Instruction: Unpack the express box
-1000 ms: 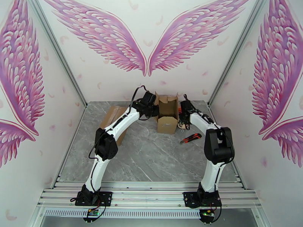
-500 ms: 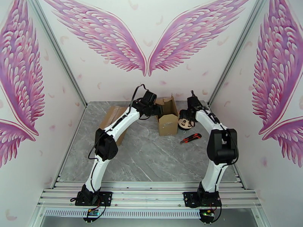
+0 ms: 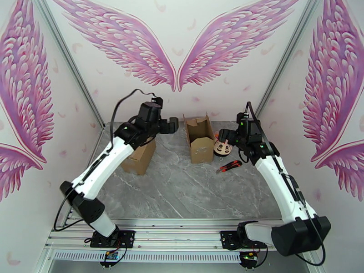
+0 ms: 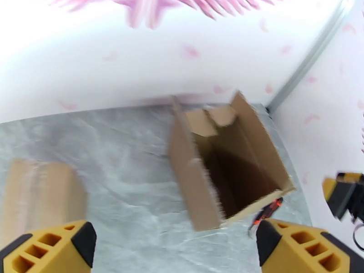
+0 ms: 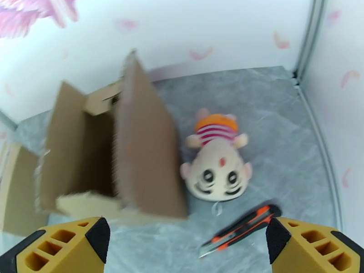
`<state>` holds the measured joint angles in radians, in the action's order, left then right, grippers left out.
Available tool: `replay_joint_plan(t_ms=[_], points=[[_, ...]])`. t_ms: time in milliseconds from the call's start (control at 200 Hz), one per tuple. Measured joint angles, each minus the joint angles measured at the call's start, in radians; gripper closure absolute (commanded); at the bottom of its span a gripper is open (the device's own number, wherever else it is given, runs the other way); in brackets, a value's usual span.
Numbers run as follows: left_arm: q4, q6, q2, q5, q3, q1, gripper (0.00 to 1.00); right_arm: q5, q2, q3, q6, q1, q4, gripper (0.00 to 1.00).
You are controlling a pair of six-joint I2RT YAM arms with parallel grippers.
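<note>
Now the left pincer and right pincer hang spread and empty, the plush toy beside the express box

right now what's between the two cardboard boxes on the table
Nothing. The stretch of grey table between the closed box and the open box is bare, clearest in the left wrist view.
</note>
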<state>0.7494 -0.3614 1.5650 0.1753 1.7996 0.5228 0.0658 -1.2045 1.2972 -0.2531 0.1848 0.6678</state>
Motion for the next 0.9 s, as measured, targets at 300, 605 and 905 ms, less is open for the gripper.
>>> replay_joint_plan(t_ms=[300,605,905], points=[[-0.051,0.084,-0.140,-0.124,-0.416,-0.450,0.01,0.005,0.092,-0.048,-0.076,0.449,-0.047,0.12],[-0.144,0.061,-0.126,-0.364,-0.593,-0.623,0.01,-0.041,-0.434,0.135,-0.139,0.595,-0.162,0.10],[-0.218,0.040,-0.091,-0.508,-0.697,-0.576,0.05,0.112,-0.751,0.322,-0.201,0.588,-0.157,0.07]])
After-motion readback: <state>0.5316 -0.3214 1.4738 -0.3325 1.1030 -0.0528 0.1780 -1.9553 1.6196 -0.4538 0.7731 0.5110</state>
